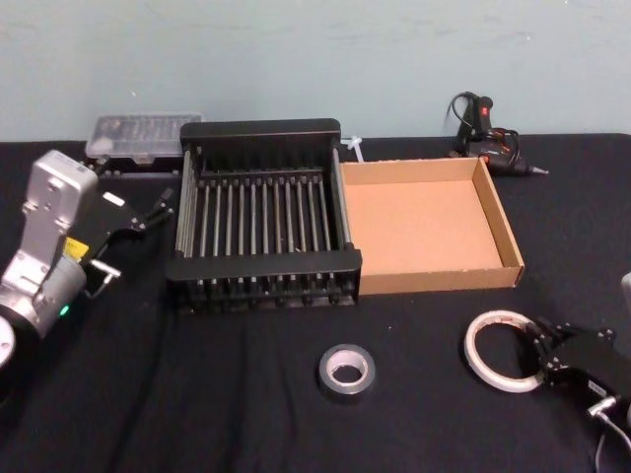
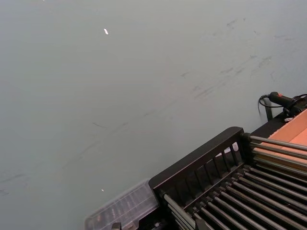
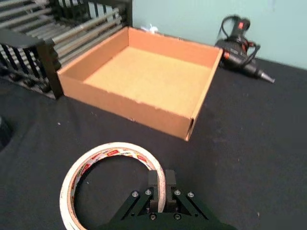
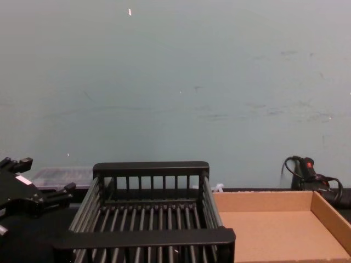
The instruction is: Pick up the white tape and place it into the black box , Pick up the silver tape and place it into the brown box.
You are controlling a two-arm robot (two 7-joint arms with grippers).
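Observation:
The white tape [image 1: 490, 321] is tilted up from the black cloth at the front right, its inner core printed in red [image 3: 103, 155]. My right gripper [image 1: 536, 351] is shut on the ring's wall, one finger inside and one outside [image 3: 160, 186]. The silver tape [image 1: 346, 371] lies flat at front centre, apart from both grippers. The black box [image 1: 262, 263] stands in the middle, and the brown box [image 1: 439, 279] touches its right side; nothing lies in either box. My left gripper [image 1: 138, 235] hangs open to the left of the black box [image 4: 145, 238], holding nothing.
A black glue gun [image 1: 488, 136] with its cord lies behind the brown box [image 3: 144, 112]. A clear plastic case [image 1: 141, 132] sits behind the black box's left corner [image 2: 199, 165]. The teal wall rises just behind the table.

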